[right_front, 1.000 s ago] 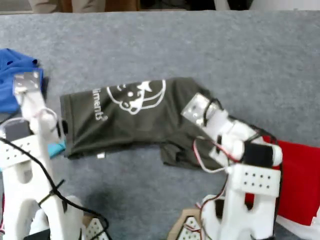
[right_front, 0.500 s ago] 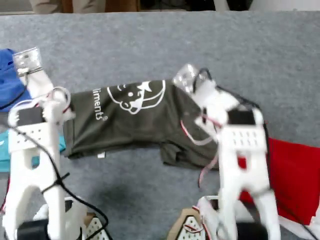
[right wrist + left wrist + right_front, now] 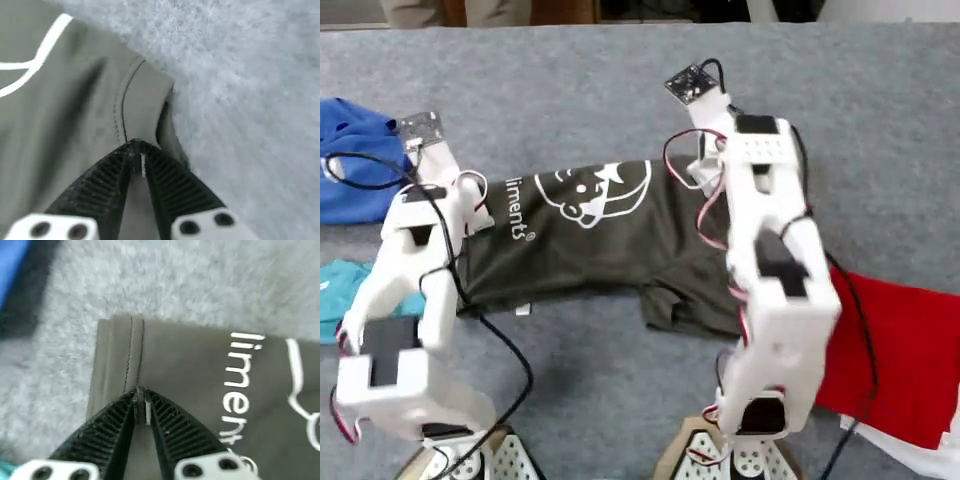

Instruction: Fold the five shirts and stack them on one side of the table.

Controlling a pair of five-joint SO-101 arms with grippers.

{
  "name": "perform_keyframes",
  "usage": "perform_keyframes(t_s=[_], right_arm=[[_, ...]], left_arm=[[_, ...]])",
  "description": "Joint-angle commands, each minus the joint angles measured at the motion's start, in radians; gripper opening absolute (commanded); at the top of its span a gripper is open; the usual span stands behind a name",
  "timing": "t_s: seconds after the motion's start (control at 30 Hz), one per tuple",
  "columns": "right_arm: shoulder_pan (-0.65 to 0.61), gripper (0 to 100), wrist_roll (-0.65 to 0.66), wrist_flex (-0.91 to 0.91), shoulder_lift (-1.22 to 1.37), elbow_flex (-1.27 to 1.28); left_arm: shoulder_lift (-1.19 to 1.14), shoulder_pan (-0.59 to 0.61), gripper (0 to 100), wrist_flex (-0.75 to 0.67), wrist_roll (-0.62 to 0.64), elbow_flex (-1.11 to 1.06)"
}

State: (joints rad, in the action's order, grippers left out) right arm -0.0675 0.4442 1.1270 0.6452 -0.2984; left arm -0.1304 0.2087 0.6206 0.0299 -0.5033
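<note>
A dark olive shirt (image 3: 590, 240) with a white print lies spread in the middle of the grey table (image 3: 570, 90). My left gripper (image 3: 470, 205) is at the shirt's far left corner. In the left wrist view the left gripper (image 3: 140, 396) is shut, its tips resting on the stitched hem of the shirt (image 3: 200, 390). My right gripper (image 3: 696, 176) is at the far right corner. There the right gripper (image 3: 135, 150) is shut too, tips on the seam of the shirt (image 3: 60, 100). I see no fabric lifted between either pair of fingers.
A blue shirt (image 3: 350, 170) is bunched at the far left and a teal one (image 3: 340, 285) lies nearer on that side. A red shirt (image 3: 900, 360) lies over white cloth (image 3: 920, 450) at the near right. Bare grey table stretches along the back.
Both arms have swung away from the near edge and out over the olive shirt to its far corners. The shirt itself has kept its shape.
</note>
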Motion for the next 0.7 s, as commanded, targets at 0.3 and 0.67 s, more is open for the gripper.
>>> perform_keyframes(t_s=[0.3, 0.67], right_arm=[[0.113, 0.5, 0.020, 0.351, 0.456, -0.832], [0.070, 0.5, 0.043, 0.661, 0.490, -1.362]], left_arm=[[-0.085, 0.068, 2, 0.086, -0.017, 0.198], [-0.085, 0.006, 2, 0.434, -0.008, 0.572]])
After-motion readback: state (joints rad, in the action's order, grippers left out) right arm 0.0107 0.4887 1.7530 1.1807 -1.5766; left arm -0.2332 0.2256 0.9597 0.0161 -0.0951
